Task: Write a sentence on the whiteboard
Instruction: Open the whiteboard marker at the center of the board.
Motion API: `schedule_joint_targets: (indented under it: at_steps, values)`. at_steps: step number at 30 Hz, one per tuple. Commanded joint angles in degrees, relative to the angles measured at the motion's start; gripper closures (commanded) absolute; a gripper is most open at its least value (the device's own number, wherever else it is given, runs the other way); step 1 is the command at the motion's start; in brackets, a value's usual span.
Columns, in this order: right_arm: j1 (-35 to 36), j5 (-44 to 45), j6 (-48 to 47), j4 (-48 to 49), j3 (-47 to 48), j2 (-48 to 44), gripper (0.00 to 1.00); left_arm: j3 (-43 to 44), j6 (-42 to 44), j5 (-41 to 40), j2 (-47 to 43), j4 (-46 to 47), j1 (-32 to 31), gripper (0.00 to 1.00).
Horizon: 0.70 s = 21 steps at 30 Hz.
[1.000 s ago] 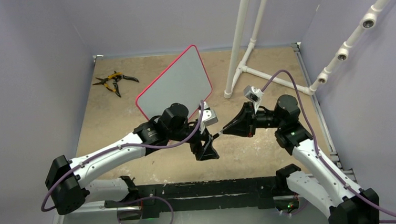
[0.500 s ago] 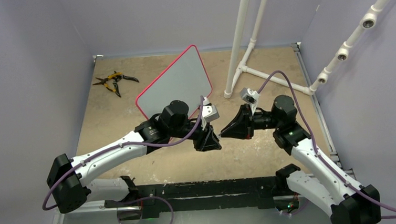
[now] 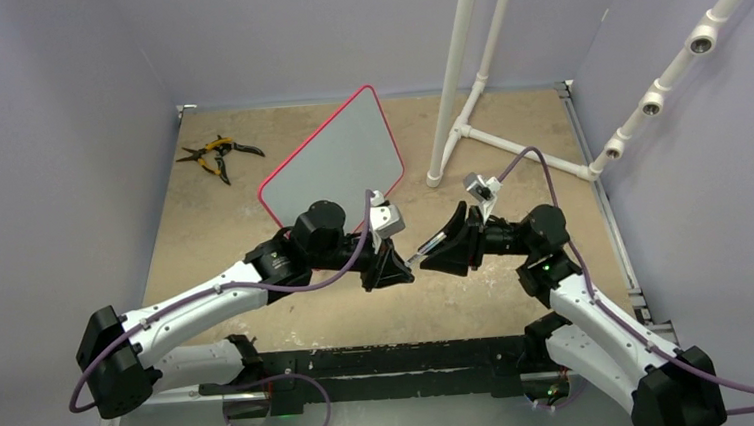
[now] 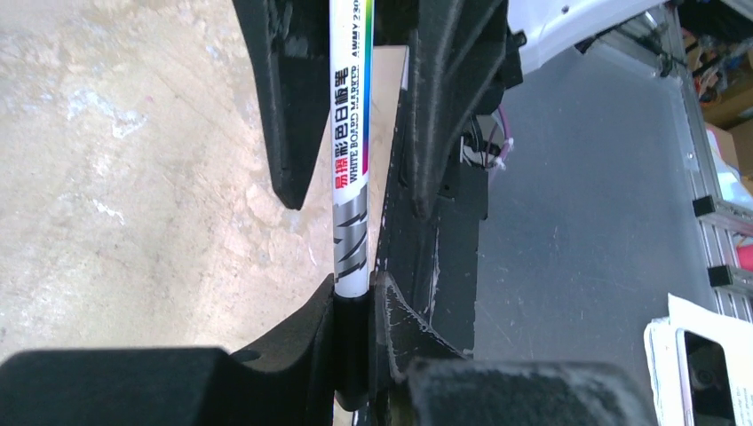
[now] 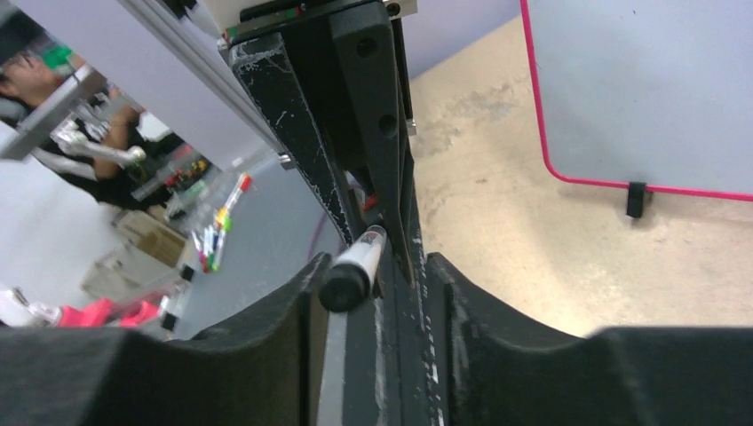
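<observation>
L gripper (image 4: 353,300) clamps marker (image 4: 349,169), R gripper (image 5: 373,275) prob. slack; whiteboard (image 3: 334,161) bottom hidden by L arm (image 3: 209,300).

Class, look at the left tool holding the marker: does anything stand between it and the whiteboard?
Nothing visible does. The left tool holds the marker in front of the whiteboard; only its own arm lies between. The pliers lie far left, the pipe frame to the right.
</observation>
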Motion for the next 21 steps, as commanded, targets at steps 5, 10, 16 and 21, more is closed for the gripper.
schedule_joint_targets:
  at_steps: [5,10,16,21]
  values:
    - [0.04,8.0,14.31,21.58,-4.53,-2.17,0.38,-1.96,-2.86,-2.28,-3.16,8.53,0.1,1.0]
    - [0.75,11.22,15.47,24.57,-4.74,-2.64,0.34,-2.12,-3.38,-2.11,-2.55,9.16,0.16,1.0]
    - [2.06,15.58,13.78,24.98,-4.33,-2.06,0.44,-2.12,-3.45,-1.01,-2.05,9.5,0.1,1.0]
    - [4.13,18.98,13.11,27.52,-4.52,-0.62,0.71,-2.47,-4.14,-0.51,-1.99,10.5,0.1,1.0]
